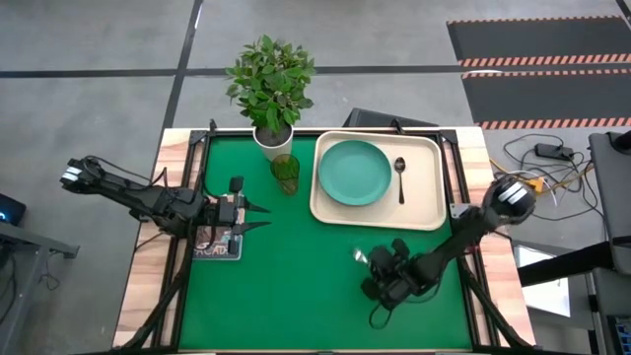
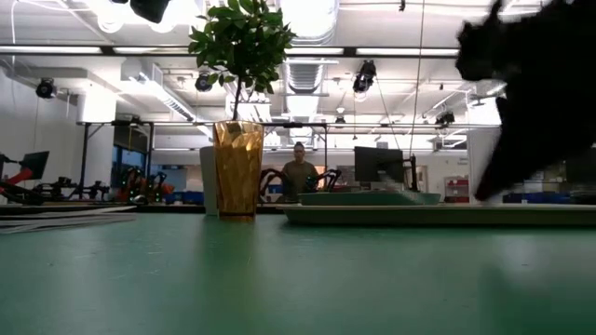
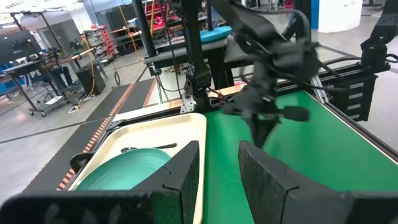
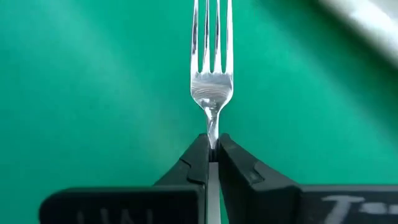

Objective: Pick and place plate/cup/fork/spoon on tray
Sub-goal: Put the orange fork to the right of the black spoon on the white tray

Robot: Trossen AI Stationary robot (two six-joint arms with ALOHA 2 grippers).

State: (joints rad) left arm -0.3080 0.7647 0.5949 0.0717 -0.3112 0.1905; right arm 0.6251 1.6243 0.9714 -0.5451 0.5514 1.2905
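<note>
My right gripper [image 1: 378,264] is shut on the fork [image 4: 211,68] over the green mat, in front of the tray [image 1: 426,215]. The fork's silver tines [image 1: 360,256] and neck show; its handle is partly hidden between the fingers. The teal plate [image 1: 354,173] and the dark spoon [image 1: 400,177] lie in the tray. The tinted cup [image 1: 285,174] stands upright on the mat, left of the tray; it also shows in the low view [image 2: 237,169]. My left gripper [image 1: 261,217] is open and empty over the mat's left part. My right gripper pinches the fork's thin neck [image 4: 212,127], just behind the tines, between its two fingertips. The fingers lie along the fork, and the tines stick out straight ahead of them over the green mat. The handle is partly hidden by the gripper.
A plant in a white pot [image 1: 272,136] stands at the mat's far edge, right behind the cup. A printed card [image 1: 217,243] lies under the left arm. Wooden table borders run along both sides, with cables [image 1: 552,163] off to the right.
</note>
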